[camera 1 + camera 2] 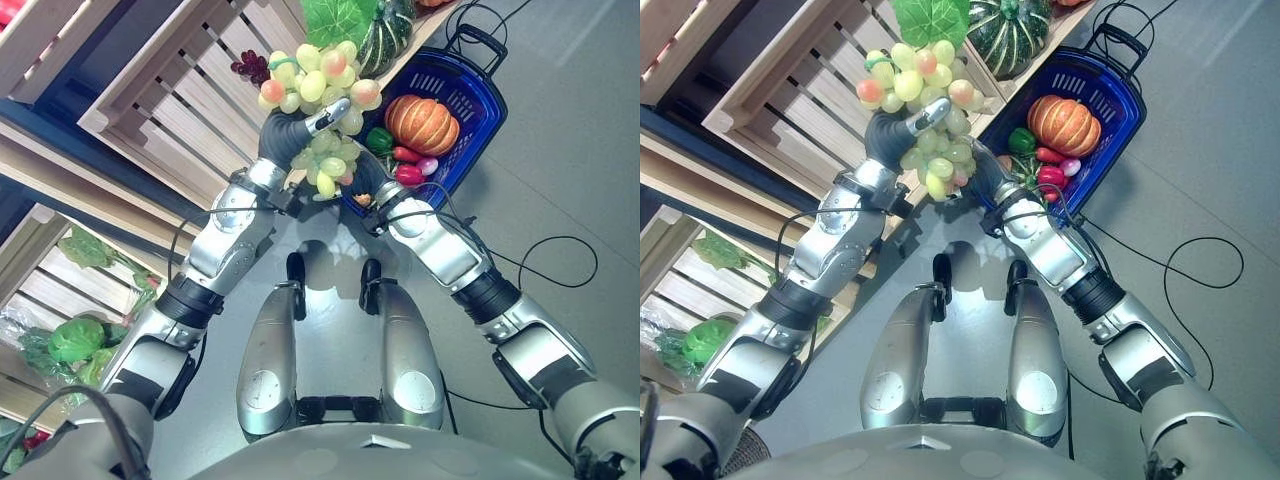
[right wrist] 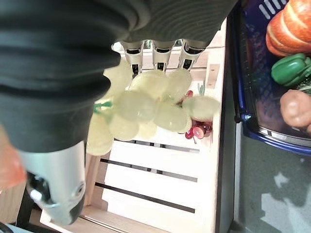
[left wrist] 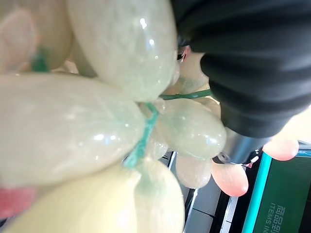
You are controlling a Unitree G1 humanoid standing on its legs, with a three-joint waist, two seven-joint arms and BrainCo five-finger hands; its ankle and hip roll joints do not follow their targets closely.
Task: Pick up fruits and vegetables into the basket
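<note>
Green grape bunch (image 1: 325, 110), long axis vertical.

Grey floor (image 1: 560, 150) carries blue basket (image 1: 470, 95); slatted wooden crates (image 1: 190, 100) beside it, apparently touching.

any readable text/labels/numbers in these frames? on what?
Green sign, left wrist view: white print, turned sideways and cut off at the edge, only partly legible: Chinese characters and "ITEMS IN".
Basket, crates, grapes: no print to be seen.
</note>
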